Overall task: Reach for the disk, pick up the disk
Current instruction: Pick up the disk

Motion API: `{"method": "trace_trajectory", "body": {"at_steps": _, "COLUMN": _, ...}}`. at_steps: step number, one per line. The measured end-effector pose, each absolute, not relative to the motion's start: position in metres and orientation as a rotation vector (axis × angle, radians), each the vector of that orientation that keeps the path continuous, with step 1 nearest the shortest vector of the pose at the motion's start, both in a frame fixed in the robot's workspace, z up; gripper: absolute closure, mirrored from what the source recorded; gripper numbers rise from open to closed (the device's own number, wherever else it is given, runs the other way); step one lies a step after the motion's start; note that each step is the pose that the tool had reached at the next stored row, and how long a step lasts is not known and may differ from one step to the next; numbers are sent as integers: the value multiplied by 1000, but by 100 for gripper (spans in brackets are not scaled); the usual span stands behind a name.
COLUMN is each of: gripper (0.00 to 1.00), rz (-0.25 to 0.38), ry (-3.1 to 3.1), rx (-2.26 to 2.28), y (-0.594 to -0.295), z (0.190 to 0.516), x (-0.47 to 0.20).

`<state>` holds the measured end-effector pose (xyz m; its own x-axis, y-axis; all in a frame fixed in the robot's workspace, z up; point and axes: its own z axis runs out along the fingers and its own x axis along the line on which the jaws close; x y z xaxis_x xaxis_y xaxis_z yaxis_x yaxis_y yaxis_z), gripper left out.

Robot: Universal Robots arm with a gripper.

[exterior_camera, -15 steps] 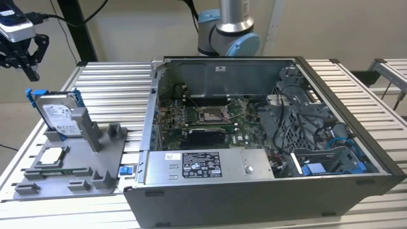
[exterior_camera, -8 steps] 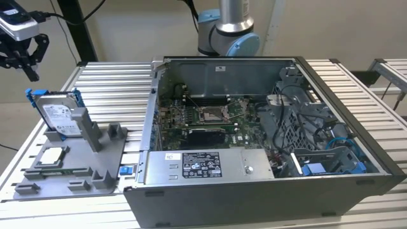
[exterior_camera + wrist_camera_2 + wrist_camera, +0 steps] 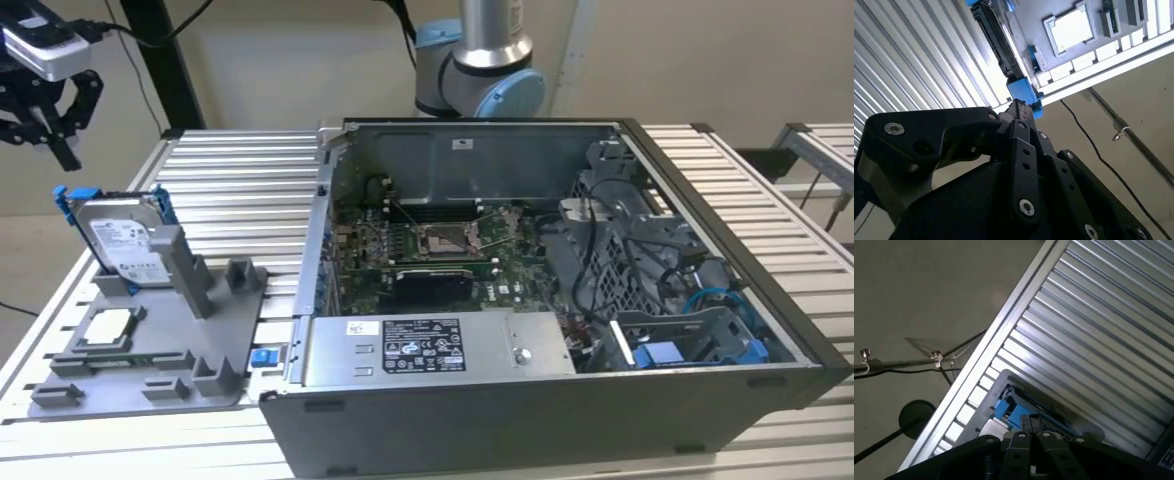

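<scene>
Above, jaws shut, empty, clear of disk (image 3: 120,238).

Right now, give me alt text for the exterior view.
The gripper hangs above the disk, not touching it; the disk stands on edge in a grey holder at the exterior view's left. An open computer case lies beside it on a slatted table.

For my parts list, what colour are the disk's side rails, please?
Blue rails on the disk, best in the exterior view.
</scene>
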<state>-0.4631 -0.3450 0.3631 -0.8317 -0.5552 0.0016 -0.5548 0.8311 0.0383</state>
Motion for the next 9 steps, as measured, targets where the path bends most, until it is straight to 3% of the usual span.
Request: {"method": "trace_trajectory", "body": {"at_steps": 9, "gripper": 100, "rz": -55, "ry": -2908, "rx": 1147, "y": -345, "z": 363, "x": -463}}
